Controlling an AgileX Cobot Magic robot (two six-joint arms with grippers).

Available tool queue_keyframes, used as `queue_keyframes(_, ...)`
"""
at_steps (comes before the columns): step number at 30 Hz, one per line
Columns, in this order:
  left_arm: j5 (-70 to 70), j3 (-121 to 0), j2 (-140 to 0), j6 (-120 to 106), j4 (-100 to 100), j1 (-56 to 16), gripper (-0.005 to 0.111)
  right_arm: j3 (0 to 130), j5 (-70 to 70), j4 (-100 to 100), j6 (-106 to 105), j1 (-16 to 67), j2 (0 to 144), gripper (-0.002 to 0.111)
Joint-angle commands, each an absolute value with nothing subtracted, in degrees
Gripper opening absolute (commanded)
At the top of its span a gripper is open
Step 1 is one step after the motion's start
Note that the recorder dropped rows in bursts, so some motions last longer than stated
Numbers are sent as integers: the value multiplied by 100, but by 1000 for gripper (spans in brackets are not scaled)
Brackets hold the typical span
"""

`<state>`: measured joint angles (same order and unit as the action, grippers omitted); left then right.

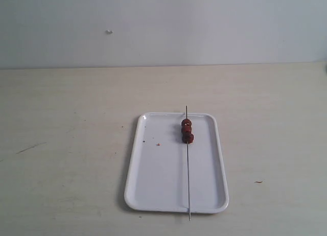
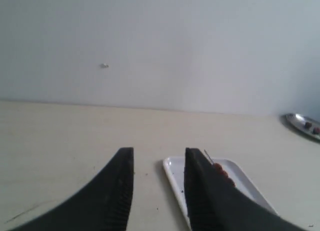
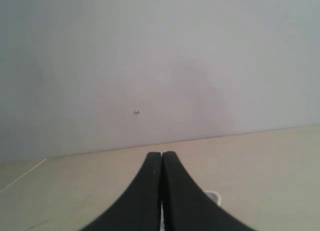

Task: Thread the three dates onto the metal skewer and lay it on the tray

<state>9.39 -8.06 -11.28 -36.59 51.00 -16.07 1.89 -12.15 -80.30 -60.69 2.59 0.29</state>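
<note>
Dates: the dates point(image 1: 187, 130) sit threaded on the rod, packed so that they touch one another, toward the far end of the tray.
Skewer: the skewer point(image 1: 188, 169) lies flat along the tray's length, in its right-hand part, with both tips poking just past the short rims.
Tray: the tray point(image 1: 153, 185) rests on the pale surface point(image 1: 61, 144); a few crumbs point(image 1: 158, 143) lie on its far left part, apart from the rod.
Why so: the rod is longer than the tray, so it has to overhang. Lying flat with nothing gripping it, the job looks finished.
Left claw: the left claw point(image 2: 159, 153) hangs with its jaws apart and empty, back from the tray and above the surface.
Right claw: the right claw point(image 3: 161, 154) has its jaws pressed together with nothing between them.
Hidden or unclear: neither arm shows in the exterior view. The dates merge into one dark clump, so counting three is a guess. A white bit beside the right claw may be the tray's corner. A metal dish point(image 2: 302, 123) is cut off at the picture's edge.
</note>
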Motion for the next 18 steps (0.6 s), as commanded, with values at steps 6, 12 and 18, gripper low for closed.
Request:
queue_keyframes(6,1554,-304,-196,923,329,-1064,35,186,-1215,-8048,-6083,264,0,0)
queue_keyframes(12,1914,0,0,1120,352,-219,35,186,-1215,-8048,-6083,264,0,0)
queue_keyframes(18,2075,0,0,1436,301,0,35,186,-1215,-8048,-6083,264,0,0)
